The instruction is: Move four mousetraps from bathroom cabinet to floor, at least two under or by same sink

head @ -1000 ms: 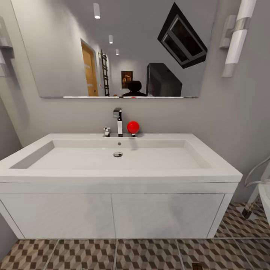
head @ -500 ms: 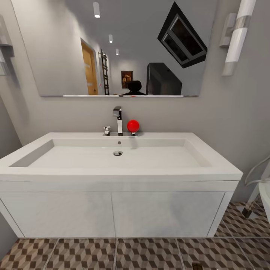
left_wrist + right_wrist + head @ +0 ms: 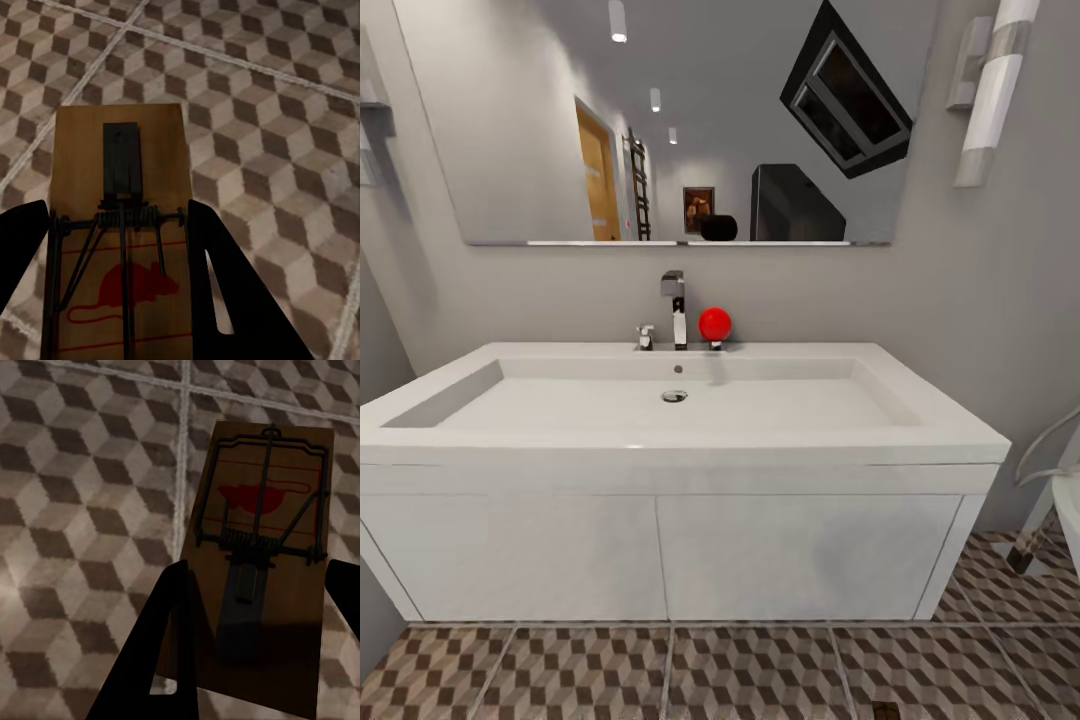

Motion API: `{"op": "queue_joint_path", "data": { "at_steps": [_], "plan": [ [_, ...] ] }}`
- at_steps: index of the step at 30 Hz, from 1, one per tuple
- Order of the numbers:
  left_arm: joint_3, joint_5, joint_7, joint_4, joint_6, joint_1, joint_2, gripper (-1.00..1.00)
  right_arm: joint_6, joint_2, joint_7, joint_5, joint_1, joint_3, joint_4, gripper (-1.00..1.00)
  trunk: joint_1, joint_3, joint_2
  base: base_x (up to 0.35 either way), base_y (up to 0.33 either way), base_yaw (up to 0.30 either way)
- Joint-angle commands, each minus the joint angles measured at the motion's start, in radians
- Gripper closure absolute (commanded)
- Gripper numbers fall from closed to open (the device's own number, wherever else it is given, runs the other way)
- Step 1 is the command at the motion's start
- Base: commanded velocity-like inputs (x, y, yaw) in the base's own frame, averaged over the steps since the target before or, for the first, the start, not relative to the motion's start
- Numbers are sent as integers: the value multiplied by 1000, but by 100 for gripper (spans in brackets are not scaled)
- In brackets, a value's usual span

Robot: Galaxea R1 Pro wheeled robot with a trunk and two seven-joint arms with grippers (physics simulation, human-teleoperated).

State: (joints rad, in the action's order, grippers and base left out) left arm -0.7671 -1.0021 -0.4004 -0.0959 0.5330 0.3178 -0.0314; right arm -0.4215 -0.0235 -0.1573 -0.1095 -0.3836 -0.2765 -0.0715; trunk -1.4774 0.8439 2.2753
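Note:
My left gripper (image 3: 116, 210) is shut on a mousetrap (image 3: 154, 135), a brown board with a dark spring and a red mouse print, held flat between the black fingers (image 3: 225, 285) above the cube-patterned bathroom floor (image 3: 285, 105). My right gripper (image 3: 259, 570) is shut on a second mousetrap (image 3: 238, 465) over the same tiles (image 3: 82, 480). In the head view the white bathroom sink (image 3: 660, 445) with its chrome tap (image 3: 676, 305) stands straight ahead, with the floor (image 3: 760, 670) below it. The cabinet is under the sink, and the other mousetraps are out of view.
A red ball (image 3: 714, 324) sits beside the tap, with a wide mirror (image 3: 660, 120) above. A white fixture and hoses (image 3: 1050, 470) stand at the right. A small dark brown shape (image 3: 885, 711) lies at the bottom edge of the floor.
The whole head view has shifted: sink and mirror sit slightly higher in the picture, and my reflection is lower in the mirror. The camera has moved; the things have not.

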Motion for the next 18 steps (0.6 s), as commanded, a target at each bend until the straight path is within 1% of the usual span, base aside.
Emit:
{"op": "queue_joint_path", "data": {
  "at_steps": [1, 18],
  "plan": [
    [-9, -3, -8, -1, 2, 1, 1, 100, -6, 1, 1, -10, -1, -9, -4, 100, -4, 4, 8, 0, 0, 0],
    [-8, -3, -9, -1, 5, 1, 4, 100, -6, 1, 1, -10, -1, -9, -4, 100, -69, 57, 127, 0, 0, 0]
  ]
}}
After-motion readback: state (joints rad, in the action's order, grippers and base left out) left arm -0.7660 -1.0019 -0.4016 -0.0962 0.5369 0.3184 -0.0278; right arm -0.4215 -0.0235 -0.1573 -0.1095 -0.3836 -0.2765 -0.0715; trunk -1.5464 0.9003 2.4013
